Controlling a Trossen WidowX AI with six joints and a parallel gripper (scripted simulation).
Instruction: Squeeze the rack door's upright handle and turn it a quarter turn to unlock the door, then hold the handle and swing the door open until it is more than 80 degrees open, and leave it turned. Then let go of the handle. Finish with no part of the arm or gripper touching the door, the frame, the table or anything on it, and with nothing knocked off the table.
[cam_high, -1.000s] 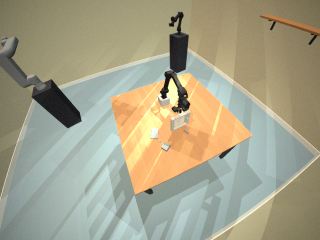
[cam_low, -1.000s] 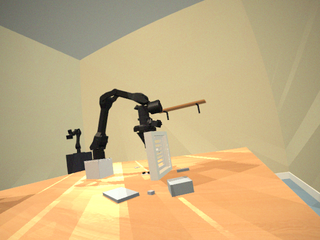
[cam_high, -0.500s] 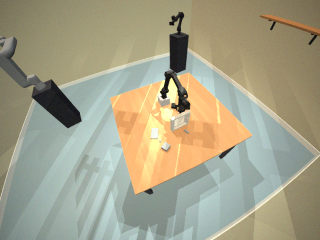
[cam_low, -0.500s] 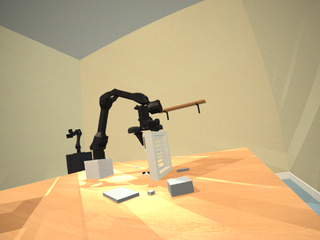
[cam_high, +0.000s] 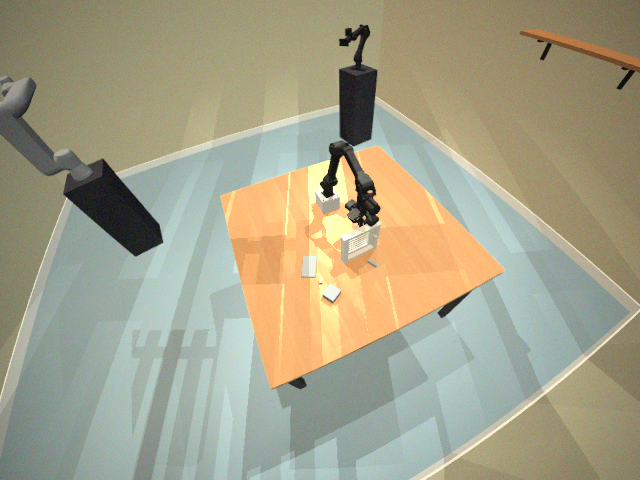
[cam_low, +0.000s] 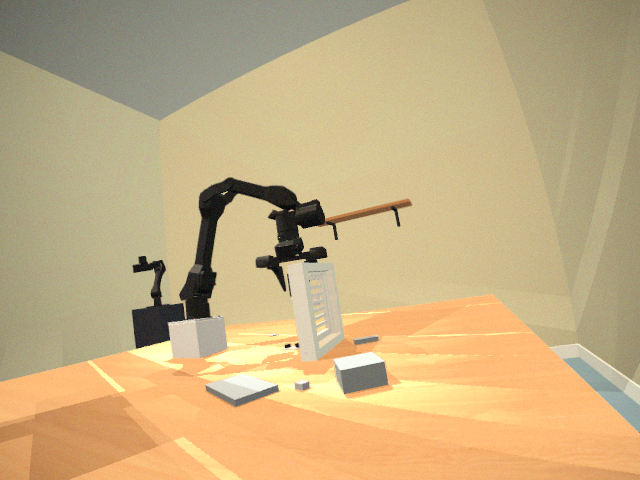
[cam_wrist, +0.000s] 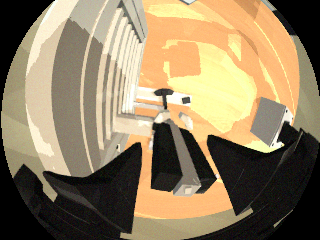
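The rack door (cam_high: 358, 241) (cam_low: 320, 312) (cam_wrist: 109, 90) looked shut, right of the arm's base, the gripper (cam_high: 360, 223) (cam_low: 294, 288) (cam_wrist: 175, 143) parted around its handle (cam_wrist: 175, 155), turn unclear to me, with swinging and backing away apparently left.

Right of centre, top view: white slatted frame (cam_high: 345, 250) (cam_low: 306, 315) (cam_wrist: 60, 95) stood upright, barring passage | lower centre, exterior view: flat slab (cam_high: 309, 266) (cam_low: 241, 389), small cube (cam_high: 320, 282) (cam_low: 301, 384) and grey block (cam_high: 331, 293) (cam_low: 360, 373) lay low, with room above | left, wrist view: slats walled that side.
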